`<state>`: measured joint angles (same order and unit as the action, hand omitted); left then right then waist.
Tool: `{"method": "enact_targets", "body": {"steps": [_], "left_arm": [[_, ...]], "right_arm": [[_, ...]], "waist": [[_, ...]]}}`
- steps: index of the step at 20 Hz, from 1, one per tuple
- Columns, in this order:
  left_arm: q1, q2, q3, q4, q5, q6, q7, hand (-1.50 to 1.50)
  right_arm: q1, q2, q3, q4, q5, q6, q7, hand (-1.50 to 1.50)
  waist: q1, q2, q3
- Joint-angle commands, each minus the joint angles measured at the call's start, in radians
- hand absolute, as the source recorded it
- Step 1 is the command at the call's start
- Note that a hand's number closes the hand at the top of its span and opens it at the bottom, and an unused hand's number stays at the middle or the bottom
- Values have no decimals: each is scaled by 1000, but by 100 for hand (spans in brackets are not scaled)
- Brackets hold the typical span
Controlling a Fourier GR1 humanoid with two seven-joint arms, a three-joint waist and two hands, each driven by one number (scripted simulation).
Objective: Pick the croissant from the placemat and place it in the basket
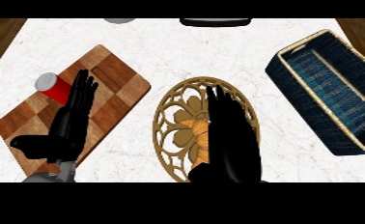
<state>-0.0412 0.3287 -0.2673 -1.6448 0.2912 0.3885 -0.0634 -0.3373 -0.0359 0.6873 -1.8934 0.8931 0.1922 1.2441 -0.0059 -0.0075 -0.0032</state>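
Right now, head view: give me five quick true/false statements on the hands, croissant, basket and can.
1. The right robot hand is over the placemat. True.
2. The croissant lies in the basket. False: it is on the placemat, partly hidden by the right robot hand.
3. The red can stands on the checkered board. True.
4. The basket is to the left of the placemat. False: it is to its right.
5. The left robot hand holds the can. False: its fingers are straight, over the board beside the can.
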Motion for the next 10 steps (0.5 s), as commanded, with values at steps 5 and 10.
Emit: {"method": "enact_targets", "body": {"steps": [5,10], "left_arm": [[-45,16,35,6,8,-26,35,0],[24,-9,10,-23,-17,-20,-6,0]], "right_arm": [[-23,35,49,21,53,65,243,-150],[24,35,50,34,97,30,233,-150]], "waist": [[4,4,1],[10,4,2]]}}
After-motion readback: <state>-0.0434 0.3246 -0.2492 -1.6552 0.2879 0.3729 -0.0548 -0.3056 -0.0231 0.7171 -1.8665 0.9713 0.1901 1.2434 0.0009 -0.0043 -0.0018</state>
